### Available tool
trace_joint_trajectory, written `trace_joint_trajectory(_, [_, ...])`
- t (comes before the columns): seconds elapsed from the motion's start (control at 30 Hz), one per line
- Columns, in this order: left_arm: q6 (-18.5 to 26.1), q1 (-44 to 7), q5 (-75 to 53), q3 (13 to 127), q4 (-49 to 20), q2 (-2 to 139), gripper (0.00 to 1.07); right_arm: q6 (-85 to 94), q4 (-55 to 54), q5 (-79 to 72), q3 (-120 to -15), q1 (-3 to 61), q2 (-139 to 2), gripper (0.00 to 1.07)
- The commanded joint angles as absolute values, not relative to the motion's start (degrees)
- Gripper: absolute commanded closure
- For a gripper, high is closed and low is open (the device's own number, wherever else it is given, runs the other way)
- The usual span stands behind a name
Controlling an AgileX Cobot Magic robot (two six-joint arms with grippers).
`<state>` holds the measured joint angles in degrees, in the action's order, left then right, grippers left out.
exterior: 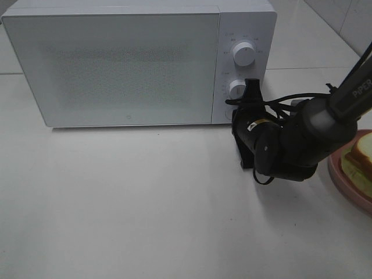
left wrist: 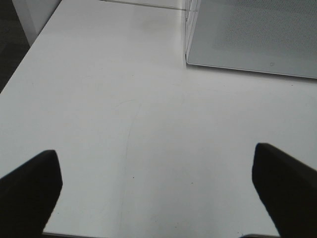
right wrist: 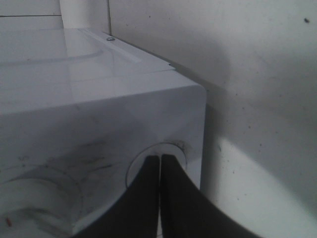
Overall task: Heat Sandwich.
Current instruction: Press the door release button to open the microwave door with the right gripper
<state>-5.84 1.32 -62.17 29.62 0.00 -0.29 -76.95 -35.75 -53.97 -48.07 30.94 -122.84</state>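
The sandwich [exterior: 361, 152], white bread with a tan crust, lies on a round pink plate [exterior: 343, 175] at the right edge of the table, partly cut off by the frame. The white microwave [exterior: 116, 58] stands at the back with its door closed. My right gripper [exterior: 251, 87] is shut, empty, and points at the microwave's control panel. In the right wrist view its tips [right wrist: 159, 157] rest against a small round button [right wrist: 173, 148] near the panel's corner. My left gripper [left wrist: 158, 198] is open over bare table, short of the microwave's front [left wrist: 247, 34], and does not show in the exterior view.
Two white knobs, an upper one [exterior: 243, 53] and a lower one [exterior: 237, 89], sit on the panel beside the right gripper. The right arm [exterior: 308, 128] with its cables stretches between the plate and the microwave. A tiled wall rises behind the table.
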Motion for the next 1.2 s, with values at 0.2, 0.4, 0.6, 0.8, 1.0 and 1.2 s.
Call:
trace_joint_trajectory(0.2, [-6.02,1.03,-61.54,29.62,0.0,-1.6,0.09,-76.72,-34.84,-52.77,-51.17,28.88,-124.16,1.07])
trace_joint_trajectory(0.4, [-6.02,1.03,-61.54,29.62,0.0,-1.6,0.09,-76.95,-34.66,-53.51,-51.74,28.82,-124.16,1.07])
trace_joint_trajectory(0.6, [-6.02,1.03,-61.54,29.62,0.0,-1.6,0.09,-78.21,-31.86,-60.45,-51.8,28.93,-123.99,1.07])
trace_joint_trajectory(0.8, [-6.02,1.03,-61.54,29.62,0.0,-1.6,0.09,-78.27,-31.46,-60.33,-54.09,28.99,-123.99,1.07])
trace_joint_trajectory(1.0, [-6.02,1.03,-61.54,29.62,0.0,-1.6,0.09,-77.98,-33.98,-62.45,-54.89,28.99,-123.99,1.07])
trace_joint_trajectory(1.2, [-6.02,1.03,-61.54,29.62,0.0,-1.6,0.09,-75.86,-37.47,-64.69,-57.35,28.82,-125.02,1.07])
